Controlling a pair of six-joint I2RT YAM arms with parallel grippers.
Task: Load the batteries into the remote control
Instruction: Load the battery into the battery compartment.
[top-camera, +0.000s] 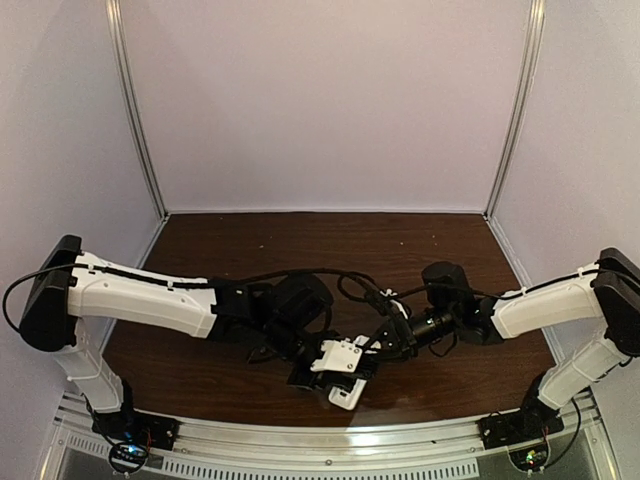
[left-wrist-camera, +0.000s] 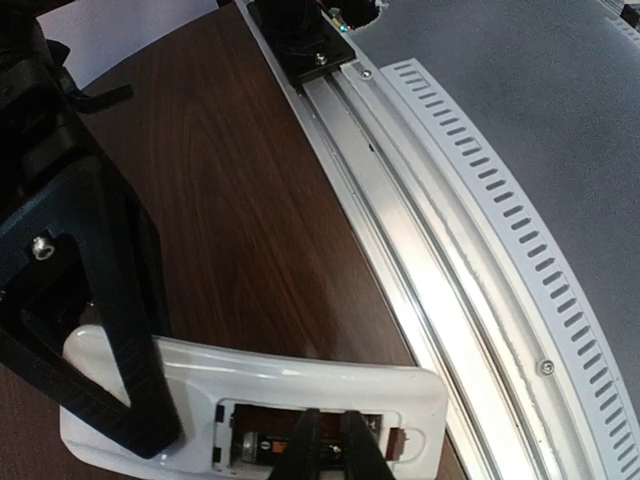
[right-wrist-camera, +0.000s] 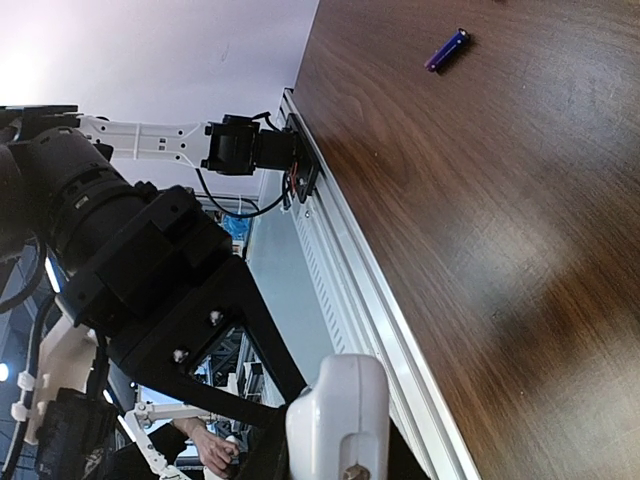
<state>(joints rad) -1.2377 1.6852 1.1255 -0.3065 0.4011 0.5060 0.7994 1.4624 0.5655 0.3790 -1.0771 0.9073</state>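
The white remote control (left-wrist-camera: 300, 375) is held well above the table near its front edge, with its battery bay facing my left wrist view. My right gripper (right-wrist-camera: 338, 455) is shut on one end of it (right-wrist-camera: 340, 400). My left gripper (left-wrist-camera: 334, 420) reaches into the bay with its jaws almost together, a narrow slit between them. One of the batteries (left-wrist-camera: 250, 447) lies in the bay under the tips, its silvery end to the left. Another purple battery (right-wrist-camera: 447, 49) lies loose on the brown table. From above, both grippers meet over the remote (top-camera: 347, 395).
An aluminium rail (left-wrist-camera: 420, 260) and a white slotted strip (left-wrist-camera: 500, 190) run along the table's front edge beside the remote. An arm base (left-wrist-camera: 310, 45) is bolted to the rail. Pale walls (top-camera: 330, 100) close in the back and sides.
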